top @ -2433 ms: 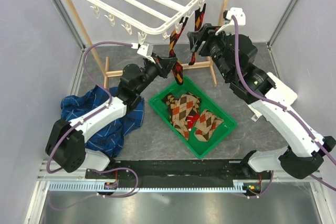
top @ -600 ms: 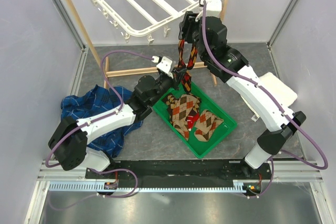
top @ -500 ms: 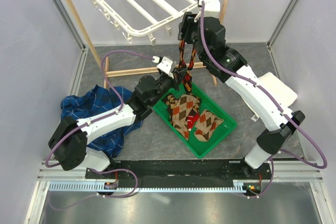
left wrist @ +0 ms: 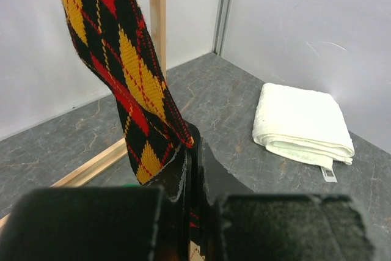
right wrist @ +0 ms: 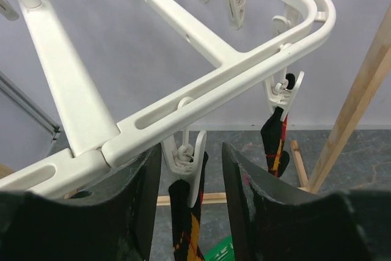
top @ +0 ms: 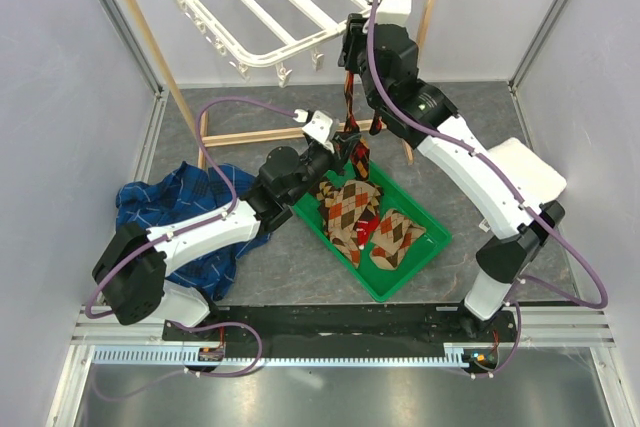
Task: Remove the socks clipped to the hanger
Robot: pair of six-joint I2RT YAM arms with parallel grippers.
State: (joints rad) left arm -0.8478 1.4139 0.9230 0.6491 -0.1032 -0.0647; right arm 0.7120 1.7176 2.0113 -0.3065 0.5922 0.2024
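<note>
Left wrist: knit black-red-yellow argyle sock (left wrist: pixel 122 59) pinched flat in left gripper (left wrist: pixel 194 151).

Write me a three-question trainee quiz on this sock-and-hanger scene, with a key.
1. True or false: the left gripper is shut on the black-red-yellow sock.
2. The jaws of the right gripper stand either side of: A) a white clip, B) the wooden rack, C) the white cloth.
3. In the right wrist view, how many socks hang clipped to the hanger?
Key: 1 true; 2 A; 3 two.
</note>
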